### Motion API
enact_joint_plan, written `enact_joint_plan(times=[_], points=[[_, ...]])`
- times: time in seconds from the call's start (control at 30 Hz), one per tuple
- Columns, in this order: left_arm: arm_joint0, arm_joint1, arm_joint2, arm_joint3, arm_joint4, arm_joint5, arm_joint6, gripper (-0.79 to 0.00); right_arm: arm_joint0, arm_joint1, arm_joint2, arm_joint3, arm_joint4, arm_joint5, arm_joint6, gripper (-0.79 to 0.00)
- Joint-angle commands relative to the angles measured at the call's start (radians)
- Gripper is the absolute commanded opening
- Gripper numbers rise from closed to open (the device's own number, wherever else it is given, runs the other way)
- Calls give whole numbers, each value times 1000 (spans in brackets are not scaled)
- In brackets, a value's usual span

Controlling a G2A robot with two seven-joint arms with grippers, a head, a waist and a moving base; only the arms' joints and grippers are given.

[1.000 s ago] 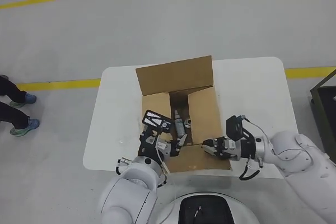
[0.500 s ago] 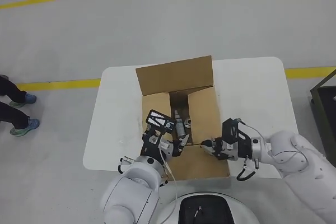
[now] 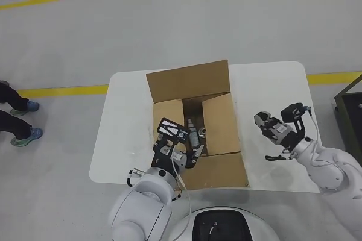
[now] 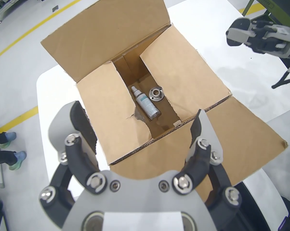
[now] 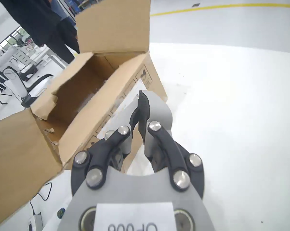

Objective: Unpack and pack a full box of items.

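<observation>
A brown cardboard box [image 3: 220, 123] stands mid-table with only its near flap folded outward. Down inside lie a white spray bottle [image 4: 145, 104] and a round metal flange [image 4: 155, 94]; the side flaps hide the rest of the floor. My left gripper [image 3: 178, 153] hovers open over the box's near left corner, fingers [image 4: 80, 118] spread wide with nothing between them. My right gripper [image 3: 260, 120] is shut and empty, out over bare table to the right of the box [image 5: 70, 97], its closed tips [image 5: 141, 102] pointing along the box's side wall.
The white table [image 3: 127, 120] has bare room on both sides of the box and behind it. A dark green rack [image 3: 356, 114] stands off the table's right end. The tall back flap [image 3: 190, 81] rises at the far side.
My right gripper has pulled away from the box's near flap, swinging right and farther out over the table. The near flap stays folded outward. My left gripper has barely moved.
</observation>
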Motion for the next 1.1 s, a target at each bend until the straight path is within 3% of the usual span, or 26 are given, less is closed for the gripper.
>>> enact_joint_plan(times=[0.0,0.3,0.57,0.7,1.07], points=[[0,0,0,0,0,0,0,0,12,-6,-38,27,-12,-1,0,-785],[0,0,0,0,0,0,0,0,53,-27,-145,84,-29,-46,-11,-785],[2,5,26,56,27,-19,87,0,44,-30,-159,72,-39,-74,-13,-785],[-47,5,64,120,96,-46,88,0,29,-28,-139,66,-39,-82,-25,-785],[-169,-6,128,340,286,-7,64,0,-7,-20,-88,45,-75,-89,-33,-785]])
